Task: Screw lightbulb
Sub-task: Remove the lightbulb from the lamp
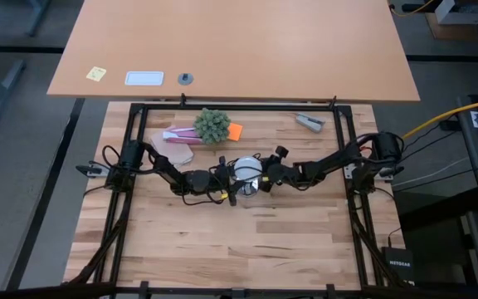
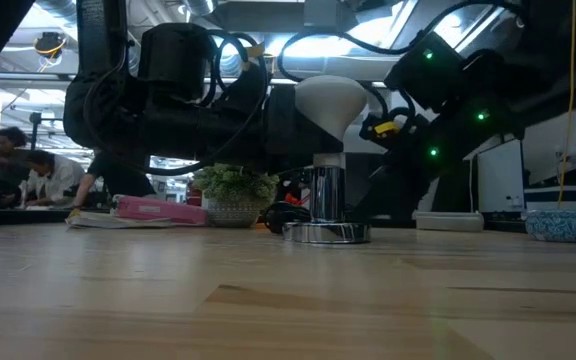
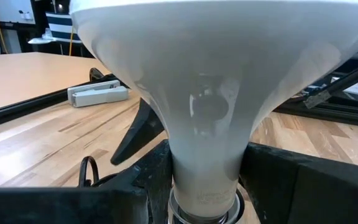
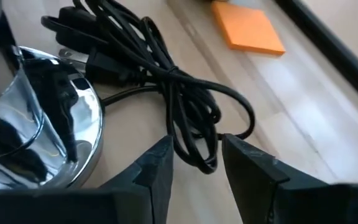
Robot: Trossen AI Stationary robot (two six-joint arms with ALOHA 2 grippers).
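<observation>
Gripping lightbulb [image 3: 207, 124] neck: left tool [image 3: 204, 186] | right tool [image 4: 194, 165]: parted, empty, beside chrome socket base [image 4: 48, 137]

Frosted white lightbulb [image 2: 331, 102] upright, dome up, mid-table.

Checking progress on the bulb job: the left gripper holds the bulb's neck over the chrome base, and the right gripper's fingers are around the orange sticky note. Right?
Not quite. In the right wrist view the right gripper straddles the black cord; the orange sticky note lies apart. The left gripper does hold the bulb over the chrome base.
</observation>
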